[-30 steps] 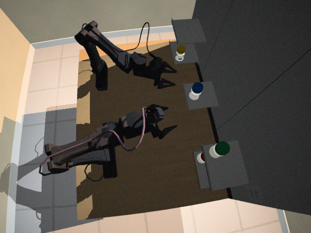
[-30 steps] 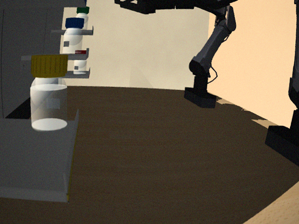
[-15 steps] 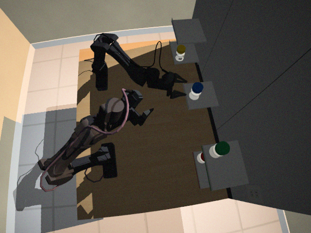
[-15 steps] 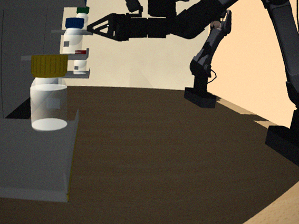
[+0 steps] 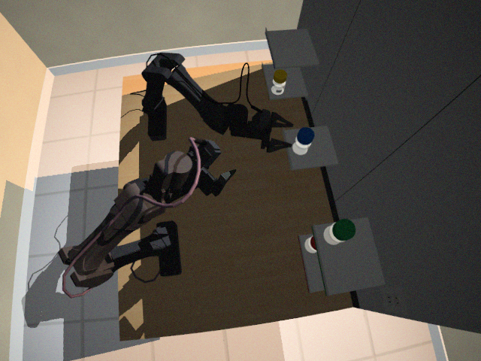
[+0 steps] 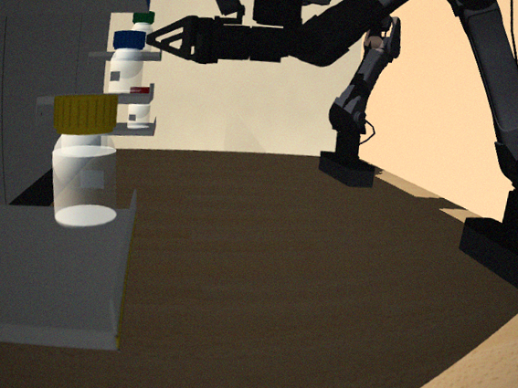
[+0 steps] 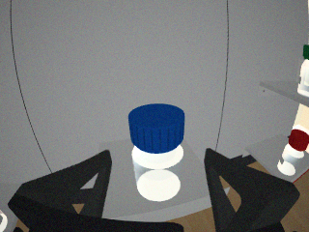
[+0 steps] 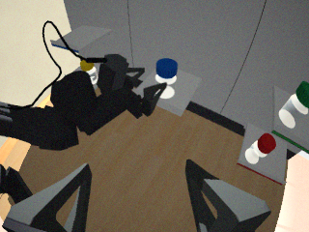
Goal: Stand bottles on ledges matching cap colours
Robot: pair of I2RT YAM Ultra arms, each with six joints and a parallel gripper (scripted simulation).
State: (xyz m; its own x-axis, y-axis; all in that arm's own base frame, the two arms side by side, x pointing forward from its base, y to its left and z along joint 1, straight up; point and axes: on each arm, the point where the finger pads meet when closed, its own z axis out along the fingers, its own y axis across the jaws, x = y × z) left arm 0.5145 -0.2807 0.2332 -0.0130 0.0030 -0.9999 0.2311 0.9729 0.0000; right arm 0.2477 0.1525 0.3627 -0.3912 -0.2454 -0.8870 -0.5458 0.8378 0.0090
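Four white bottles stand on grey wall ledges. The blue-capped bottle [image 5: 304,140] stands on the middle ledge [image 5: 310,148]. My left gripper [image 5: 289,134] is open at that ledge's front edge, at cap height. The bottle is just ahead of its fingertips, as the left wrist view shows [image 7: 156,151]. The yellow-capped bottle [image 5: 279,79] is on a low ledge. The green-capped bottle [image 5: 340,231] is on a high ledge, with the red-capped bottle [image 5: 310,244] on the ledge below it. My right gripper [image 5: 225,180] is open and empty above the table's middle.
An empty high ledge [image 5: 291,47] sits above the yellow-capped bottle; its edge shows a blue strip in the right wrist view [image 8: 68,45]. The dark wall [image 5: 407,135] stands behind the ledges. The arm bases [image 5: 157,120] [image 5: 168,248] stand on the brown table.
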